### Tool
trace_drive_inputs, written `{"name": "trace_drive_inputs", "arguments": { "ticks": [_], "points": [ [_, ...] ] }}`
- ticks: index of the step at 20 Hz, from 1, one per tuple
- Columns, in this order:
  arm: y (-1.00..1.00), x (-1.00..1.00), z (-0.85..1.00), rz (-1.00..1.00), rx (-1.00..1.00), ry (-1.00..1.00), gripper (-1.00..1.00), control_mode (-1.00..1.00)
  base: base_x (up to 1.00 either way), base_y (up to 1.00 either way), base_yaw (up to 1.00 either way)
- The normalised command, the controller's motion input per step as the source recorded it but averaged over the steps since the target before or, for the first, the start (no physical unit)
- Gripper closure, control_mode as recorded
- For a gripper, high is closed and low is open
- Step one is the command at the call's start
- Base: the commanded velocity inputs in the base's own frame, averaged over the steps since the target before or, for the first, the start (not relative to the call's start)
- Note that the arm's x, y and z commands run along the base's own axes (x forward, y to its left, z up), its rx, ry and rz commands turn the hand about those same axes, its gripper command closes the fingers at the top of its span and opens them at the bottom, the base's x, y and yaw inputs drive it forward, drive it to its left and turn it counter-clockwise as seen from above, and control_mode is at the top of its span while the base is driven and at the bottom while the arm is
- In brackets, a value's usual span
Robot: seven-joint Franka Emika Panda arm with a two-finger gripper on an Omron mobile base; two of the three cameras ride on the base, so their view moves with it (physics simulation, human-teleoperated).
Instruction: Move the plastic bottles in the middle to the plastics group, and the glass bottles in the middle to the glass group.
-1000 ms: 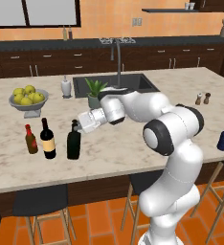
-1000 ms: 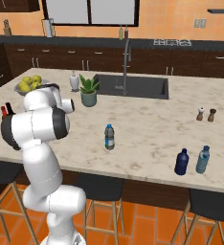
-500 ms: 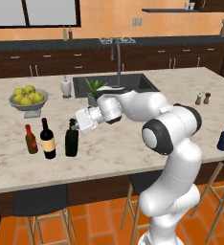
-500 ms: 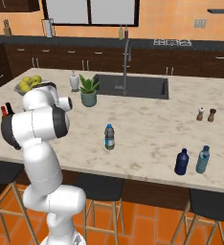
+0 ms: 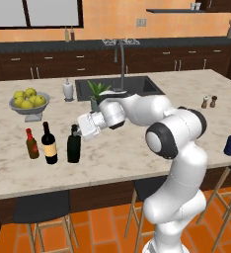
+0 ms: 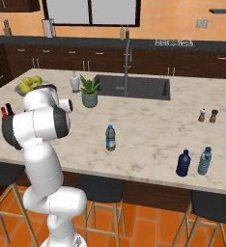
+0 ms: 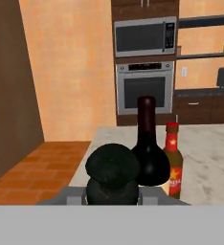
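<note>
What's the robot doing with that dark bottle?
The gripper is shut on the neck of the dark green bottle, which stands upright on the counter right beside the wine bottle and the red sauce bottle. That is the glass group. A small water bottle waits in the middle of the counter, and a blue bottle and a clear one stand together at the far end.

We can read no words or numbers anywhere; the sauce bottle [image 7: 173, 161] at lower right of the hand view carries a yellow star above white lettering we can't fully make out, and the wine bottle's [image 5: 49, 144] tan label looks blank.
</note>
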Motion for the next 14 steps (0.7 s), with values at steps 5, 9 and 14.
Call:
{"name": "trace_drive_inputs", "arguments": {
  "ticks": [5,9,14],
  "points": [
    [0.08,0.04,0.00,0.00,-0.08,-0.08,1.00,-1.00,0.00,0.00,0.00],
    [0.13,0.16,-0.04,0.00,-0.12,-0.08,1.00,-1.00,0.00,0.00,0.00],
    [0.13,0.01,-0.38,0.00,-0.06,-0.05,1.00,-1.00,0.00,0.00,0.00]
  ]
}}
